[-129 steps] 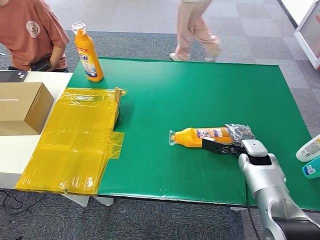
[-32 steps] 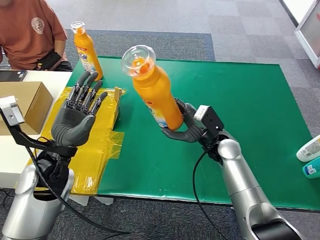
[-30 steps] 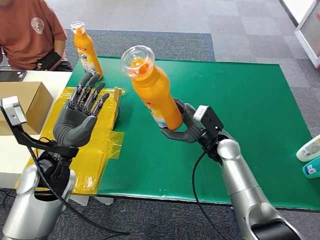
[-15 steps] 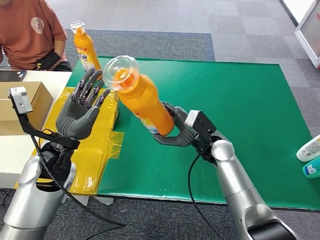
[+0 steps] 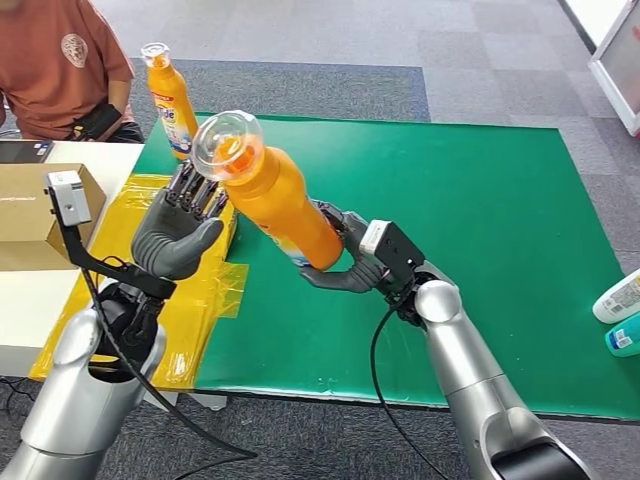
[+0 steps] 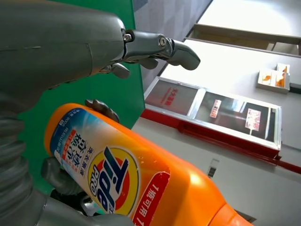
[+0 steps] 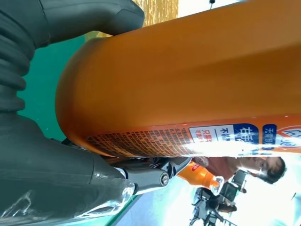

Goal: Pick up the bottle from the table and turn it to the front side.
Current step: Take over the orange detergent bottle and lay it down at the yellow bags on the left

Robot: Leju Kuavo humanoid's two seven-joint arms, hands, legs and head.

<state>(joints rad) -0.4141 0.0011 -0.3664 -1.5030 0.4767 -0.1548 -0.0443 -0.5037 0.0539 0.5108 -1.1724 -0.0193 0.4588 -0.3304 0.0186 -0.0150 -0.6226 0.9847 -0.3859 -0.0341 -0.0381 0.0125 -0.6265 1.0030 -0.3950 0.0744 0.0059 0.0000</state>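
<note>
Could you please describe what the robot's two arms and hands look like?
Both arms are smooth silver tubes with black cables looping beside them. Each hand is dark grey: left hand, right hand. A small white-and-black box sits at each wrist, and a grey ribbed cover wraps the base of each thumb.

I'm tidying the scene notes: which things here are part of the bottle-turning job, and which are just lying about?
Part of the job:
held orange bottle
right hand gripping its base
left hand, open beside its cap
green table

Lying about:
standing bottle
yellow sheet
cardboard box
two containers
</note>
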